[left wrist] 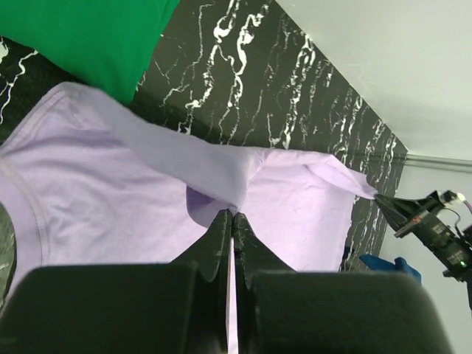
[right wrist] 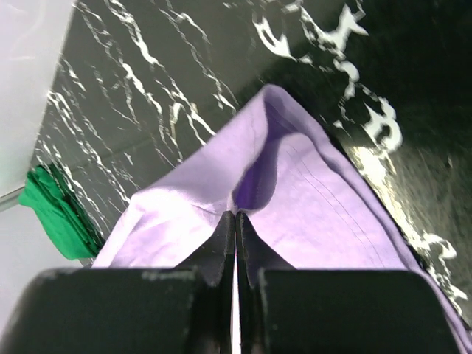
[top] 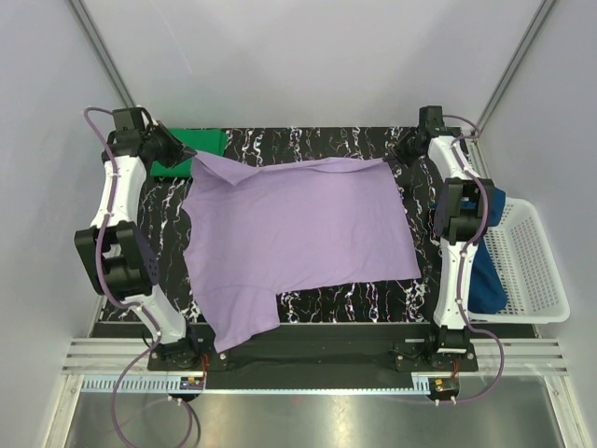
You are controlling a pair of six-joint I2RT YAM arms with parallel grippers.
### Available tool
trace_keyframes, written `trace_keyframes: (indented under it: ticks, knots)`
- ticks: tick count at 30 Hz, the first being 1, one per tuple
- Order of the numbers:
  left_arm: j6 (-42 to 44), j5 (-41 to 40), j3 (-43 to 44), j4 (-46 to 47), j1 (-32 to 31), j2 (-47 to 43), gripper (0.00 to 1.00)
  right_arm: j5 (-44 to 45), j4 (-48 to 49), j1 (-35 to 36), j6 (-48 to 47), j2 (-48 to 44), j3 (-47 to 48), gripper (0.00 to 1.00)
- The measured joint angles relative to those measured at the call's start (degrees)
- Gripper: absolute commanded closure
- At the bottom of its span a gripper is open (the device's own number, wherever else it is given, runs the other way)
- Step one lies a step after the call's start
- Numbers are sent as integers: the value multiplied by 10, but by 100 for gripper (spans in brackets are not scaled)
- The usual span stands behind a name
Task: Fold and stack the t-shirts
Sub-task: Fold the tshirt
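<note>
- lavender t-shirt (top: 298, 233): spread wide over the middle of the black marbled bench (top: 354, 145). most of it lies flat. its far edge is lifted at both far corners and stretched between them.
- left fingers (top: 193, 159): at the far left corner of the lavender t-shirt. in the left wrist view the left fingers (left wrist: 232, 215) are pressed together with a pinch of lavender cloth (left wrist: 221, 184) caught at the tips. no gap between them.
- right fingers (top: 390, 161): at the far right corner of the same shirt. in the right wrist view the right fingers (right wrist: 235, 215) are closed tight on a fold of the lavender cloth (right wrist: 295, 199), which rises to a peak just past the tips.
- the left wrist view also catches the right fingers (left wrist: 391, 208) across the bench, with the shirt's corner drawn to a point at them.
- near left part of the lavender t-shirt reaches the near edge of the bench and lies over it.
- green t-shirt (top: 198, 145): far left corner of the bench, just behind the left fingers. looks folded. its edge is just beside the lavender cloth, contact unclear.
- dark blue t-shirt (top: 487, 275): bunched at the left side of the white mesh basket (top: 536, 271), partly hidden by the right arm (top: 457, 233).
- basket stands right of the bench.
</note>
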Motion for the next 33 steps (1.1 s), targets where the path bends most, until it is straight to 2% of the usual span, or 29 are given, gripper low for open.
trace_keyframes:
  ticks: [15, 22, 33]
  knots:
    - [13, -48, -119, -54, 0, -99, 100, 6, -57, -13, -10, -53, -59, 100]
    - [21, -72, -136, -72, 3, -127, 100, 16, -80, -14, -21, -67, -97, 100]
    - [21, -93, -179, -90, 12, -165, 100, 35, -108, -17, -45, -68, -103, 100]
